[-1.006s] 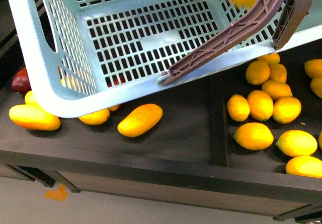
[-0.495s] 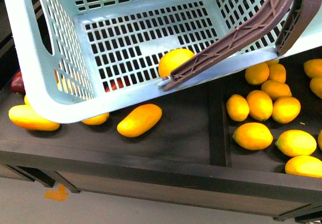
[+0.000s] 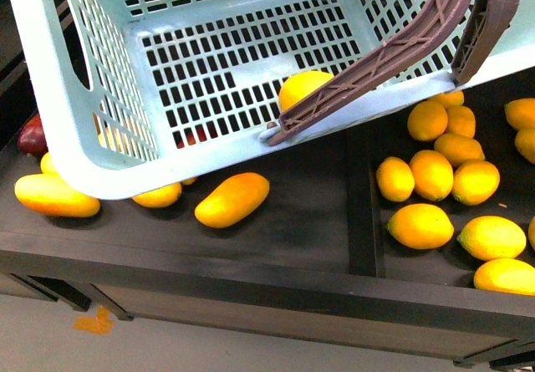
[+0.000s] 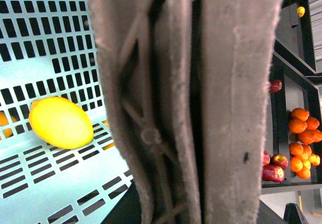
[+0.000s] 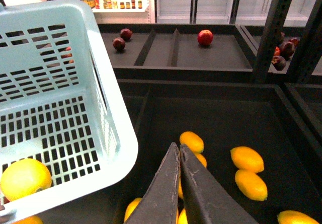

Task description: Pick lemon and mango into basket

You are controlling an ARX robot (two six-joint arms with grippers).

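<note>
Yellow lemon (image 3: 303,88) lies in the teal basket (image 3: 84,163), my left gripper (image 4: 193,108) clamps its handle (image 3: 376,58), and the maroon mango (image 3: 33,135) sits far left, well apart from my empty, pinched-closed right gripper (image 5: 178,148).

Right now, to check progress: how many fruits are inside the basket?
1. The lemon lies on the basket floor near the brown handle. Fruit seen through the slots lies on the shelf beneath; the handle may hide some floor.

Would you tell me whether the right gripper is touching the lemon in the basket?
Apart: the right wrist view shows the shut right gripper outside the basket, the lemon inside it.
</note>
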